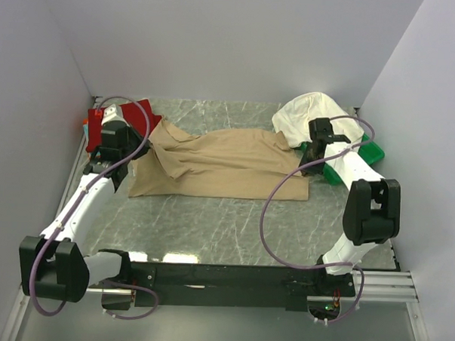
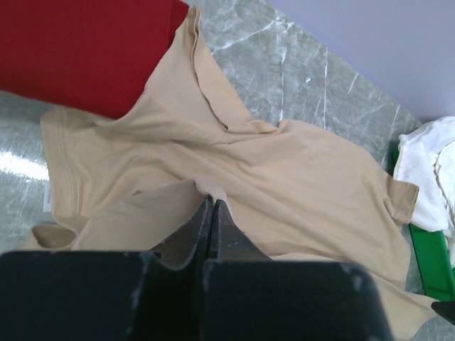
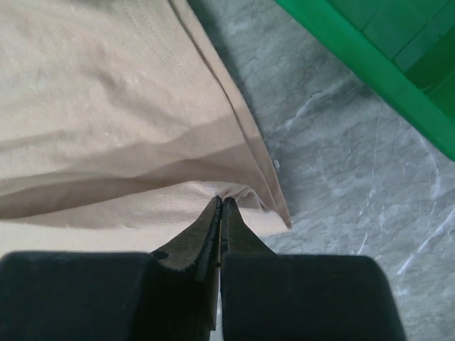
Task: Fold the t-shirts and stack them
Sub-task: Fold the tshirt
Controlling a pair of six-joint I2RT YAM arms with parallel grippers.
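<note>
1. Grey marbled desk (image 1: pixel 232 231), walled by pale panels, carries the tan shirt (image 1: pixel 228 161), which is spread rumpled across the middle, from near the left edge toward the right edge.
2. That shirt is gripped at both ends. The left pincer (image 2: pixel 211 204) is clamped shut on a raised fold at its left end, and the right pincer (image 3: pixel 221 204) is pinched on the doubled hem by its near right corner.
3. The step in hand is judged to be straightening or folding this shirt. Both grips are best lifted together and kept level, so that the cloth is drawn taut, not tugged loose, and edges are matched.
4. A red shirt (image 1: pixel 139 112) lies at the far left corner, meeting the tan one, and should not be dragged along.
5. A white shirt (image 1: pixel 309 114) is heaped at the far right corner over a green tray (image 1: pixel 373 153).
</note>
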